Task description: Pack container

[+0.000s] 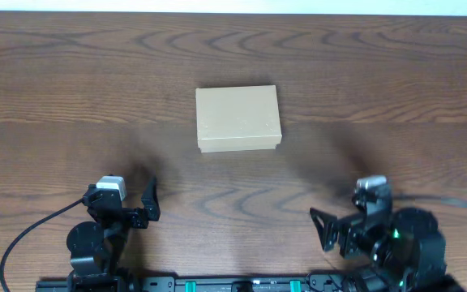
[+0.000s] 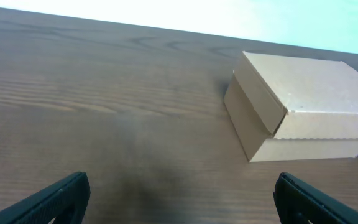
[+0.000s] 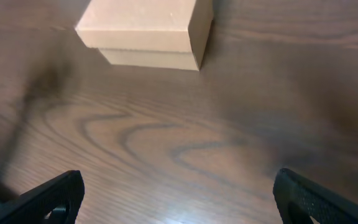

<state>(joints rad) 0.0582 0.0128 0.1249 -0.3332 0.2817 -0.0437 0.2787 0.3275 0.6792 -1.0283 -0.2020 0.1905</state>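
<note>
Box (image 1: 238, 118) sits lid-shut mid-table (image 1: 71, 73), and you have the left gripper (image 1: 151, 200) and right gripper (image 1: 327, 228) both near the front edge, well apart from it, fingers spread, holding nothing.

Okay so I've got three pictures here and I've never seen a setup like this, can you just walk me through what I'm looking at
It is a two-armed robot at a wooden table. One picture looks straight down from above; the other two come from cameras on each wrist, with that arm's own black fingers at the bottom corners. The left gripper and right gripper sit near the bottom edge of the overhead view, both open and holding nothing. The only item on the table is a closed tan cardboard box, the container to be packed, lying apart from both arms.
</note>
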